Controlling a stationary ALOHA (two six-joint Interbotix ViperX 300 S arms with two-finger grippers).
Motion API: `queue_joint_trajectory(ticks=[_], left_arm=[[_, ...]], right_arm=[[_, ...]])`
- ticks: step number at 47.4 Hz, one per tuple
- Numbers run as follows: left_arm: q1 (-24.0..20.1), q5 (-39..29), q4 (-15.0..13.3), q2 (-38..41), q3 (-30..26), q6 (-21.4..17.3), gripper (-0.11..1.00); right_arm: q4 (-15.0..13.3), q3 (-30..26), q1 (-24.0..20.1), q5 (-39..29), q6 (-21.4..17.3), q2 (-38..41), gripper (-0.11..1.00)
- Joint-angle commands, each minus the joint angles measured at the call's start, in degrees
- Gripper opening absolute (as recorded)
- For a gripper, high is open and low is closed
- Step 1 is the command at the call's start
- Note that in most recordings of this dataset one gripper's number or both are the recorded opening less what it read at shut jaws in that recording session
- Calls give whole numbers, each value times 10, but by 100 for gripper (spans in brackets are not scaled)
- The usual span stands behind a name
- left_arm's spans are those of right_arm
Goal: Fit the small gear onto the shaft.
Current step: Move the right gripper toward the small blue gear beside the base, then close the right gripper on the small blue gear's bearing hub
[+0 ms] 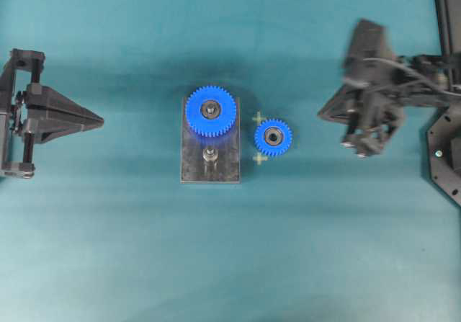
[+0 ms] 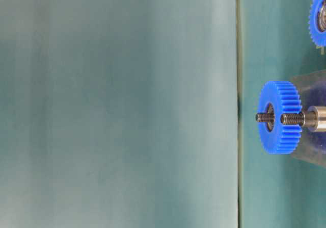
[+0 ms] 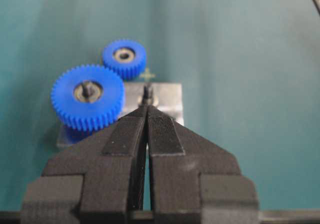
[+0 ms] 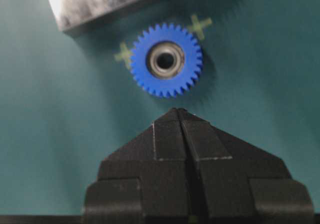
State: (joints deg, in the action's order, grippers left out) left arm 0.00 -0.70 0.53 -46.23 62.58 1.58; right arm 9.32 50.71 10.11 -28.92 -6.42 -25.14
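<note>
The small gear lies flat on the teal mat, just right of the dark grey plate. It also shows in the right wrist view and the left wrist view. The shaft stands bare and upright on the plate's near half, and shows in the left wrist view. My left gripper is shut and empty, far left of the plate, its tip pointing at the shaft. My right gripper is shut and empty, right of the small gear and apart from it.
The larger blue gear sits on the plate's other shaft, also in the left wrist view. Two pale green cross marks flank the small gear. A black frame stands at the right edge.
</note>
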Motion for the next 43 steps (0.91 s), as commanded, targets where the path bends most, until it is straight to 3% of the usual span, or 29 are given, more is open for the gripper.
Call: queue_joint_trajectory(ticks=[1,4,15,19,31,43], left_arm=[[-1,0,1,4,-14,1,0],[-1,-1,1,3,-16,2,0],[-1,-1,2,3,-11,4,0],[-2,-1,1,3,-11,4,0],[-2,-1,1,4,-12,5,0],[-1,-1,1,3,-11,5,0]], right_arm=[[-1,-29,5,-9,-2,27,5],[-1,-40,10,-11,-5,51,16],[-1,-94,19,-8,-10,147,82],[-1,-116,24,-12,-9,183,96],[0,-164,24,-58,-9,279,95],[-2,-180,21,-71,-5,305,94]])
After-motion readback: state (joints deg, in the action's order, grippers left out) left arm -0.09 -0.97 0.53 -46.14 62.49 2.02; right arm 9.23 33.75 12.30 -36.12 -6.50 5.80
